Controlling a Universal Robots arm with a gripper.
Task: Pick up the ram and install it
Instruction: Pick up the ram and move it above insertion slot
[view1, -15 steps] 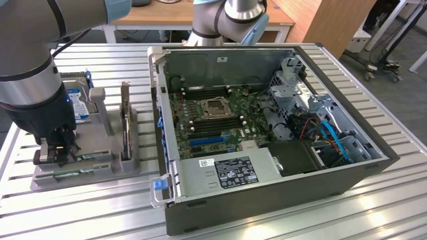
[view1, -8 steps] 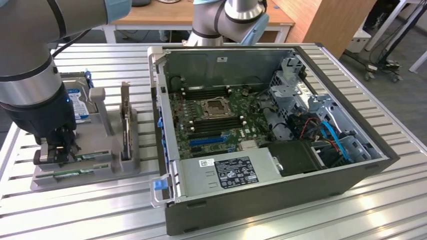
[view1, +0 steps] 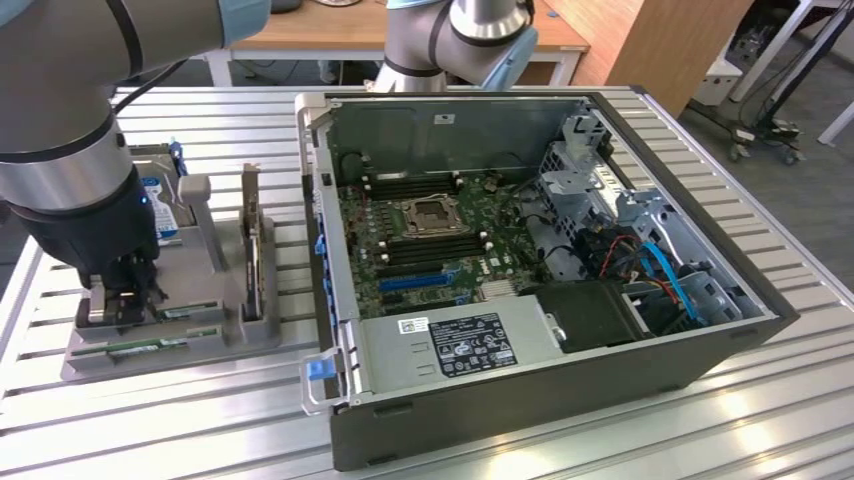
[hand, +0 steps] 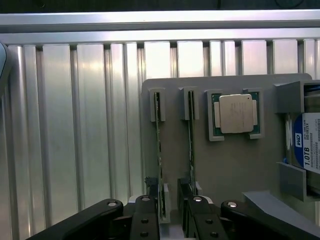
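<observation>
Two sticks stand on edge in parallel slots of the gray holder (hand: 225, 170): the ram (hand: 159, 145) and a second stick (hand: 190, 145) just beside it, not touching. Next to them on the holder you've got a CPU (hand: 236, 114) lying flat in its recess, then a blue-labelled hard drive (hand: 306, 142) at the holder's edge. The holder sits on the slatted metal desk (hand: 90, 125). The exterior view adds the bigger layout: an open PC case (view1: 694, 370) lies just beside the holder on the exterior view's right, with its motherboard (view1: 427, 225) facing up. An upright expansion card (view1: 251, 235) stands in the holder between the arm and the case. The wrist view gives you the stick spacing and finger placement, which the arm blocks from outside. The pincer (hand: 171, 220) is down at one end of the holder with its fingers (hand: 145, 222) partly open, not closed on either stick. The ram's end runs in between the fingers, close against one. The second stick's end meets the other finger; you can't tell if it sits inside the gap, or if either stick is touched.
</observation>
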